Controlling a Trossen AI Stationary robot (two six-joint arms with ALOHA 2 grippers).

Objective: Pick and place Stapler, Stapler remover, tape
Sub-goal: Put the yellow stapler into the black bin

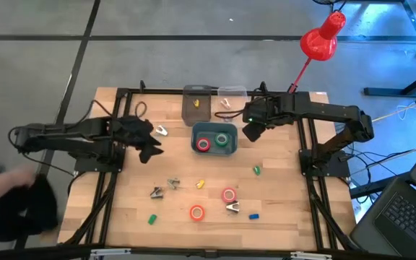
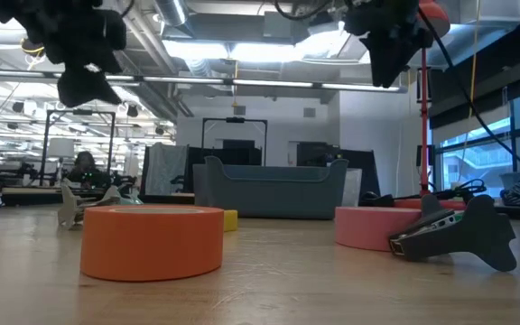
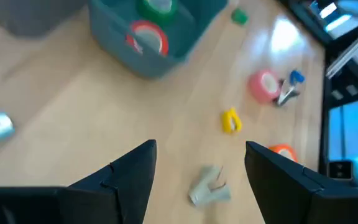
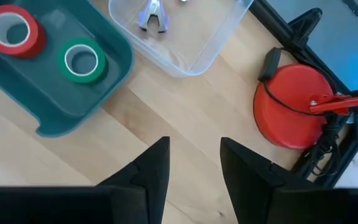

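Two tape rolls [image 1: 212, 204] wait on the bench at the frame's lower centre, nearer your left tool [image 1: 148, 152], which hangs part-open and empty at centre-left, while the right tool [image 1: 251, 131], likewise empty, hovers beside the teal bin [image 1: 231, 150].

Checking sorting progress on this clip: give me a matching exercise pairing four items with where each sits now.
Items:
1. green tape roll
2. orange tape roll
3. staple remover
4. left pincer

Places:
A. in the clear container
B. in the teal bin
C. raised above the table, open, holding nothing
D. loose on the table near the front edge

Pairs: 1-B, 2-D, 3-A, 4-C
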